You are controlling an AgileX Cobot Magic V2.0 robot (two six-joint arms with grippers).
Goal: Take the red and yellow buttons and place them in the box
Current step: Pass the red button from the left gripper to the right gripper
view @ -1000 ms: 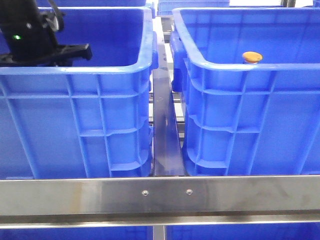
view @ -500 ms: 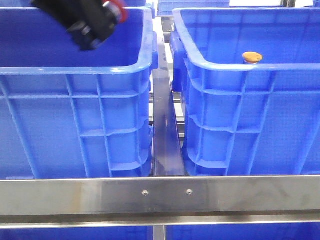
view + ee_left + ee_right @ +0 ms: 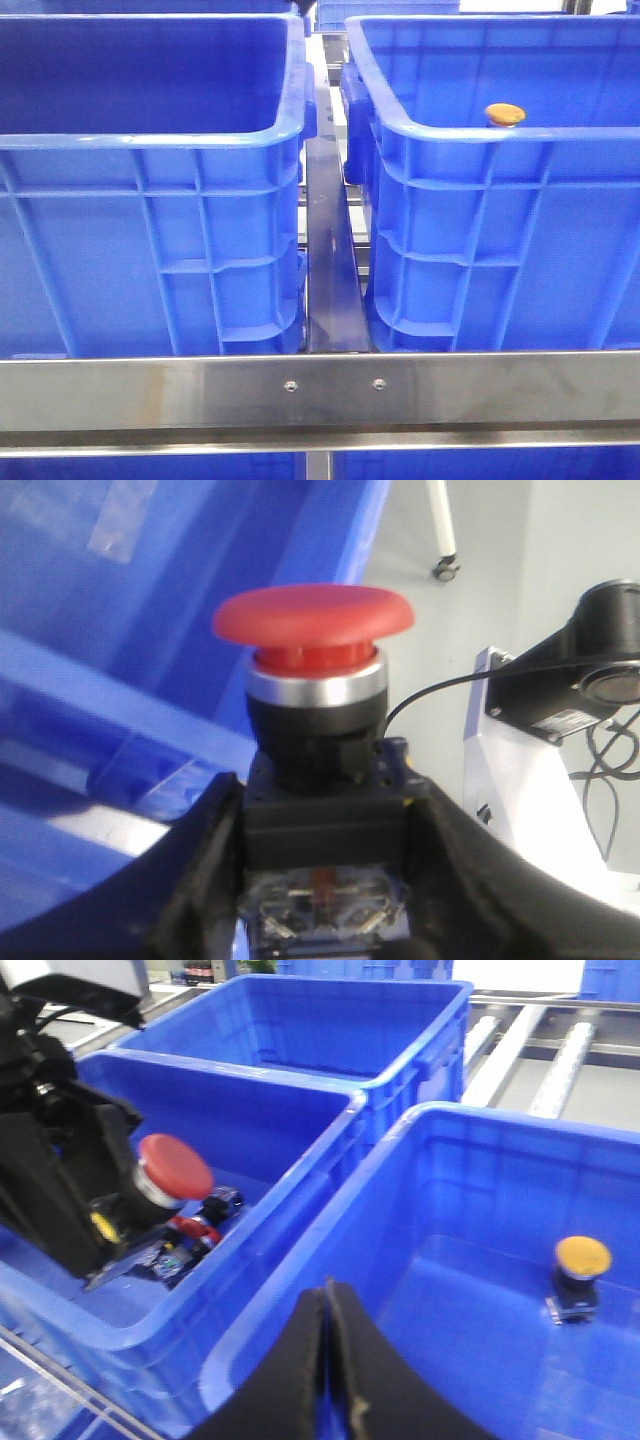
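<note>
The left gripper (image 3: 320,920) is clamped on a red mushroom-capped push button (image 3: 312,620), at the left of the right wrist view above the left deep blue plastic crate (image 3: 300,1160). The right gripper (image 3: 330,1360) is closed and empty. This looks like the carry step: next, cross to the right blue crate (image 3: 420,1130), where a yellow-capped button (image 3: 580,1265) stands, and release.

In the front view we see only a small dark bit of an arm at the top edge, and of the yellow button (image 3: 504,114) only the domed cap clears the near rim of the right crate (image 3: 480,140); its body is hidden behind that wall. The left crate (image 3: 150,140) shows us no floor, so its contents stay out of sight here. In the left wrist view the fingers (image 3: 200,880) run off the frame edge, and the red button (image 3: 312,620) covers whatever lies behind it.
</note>
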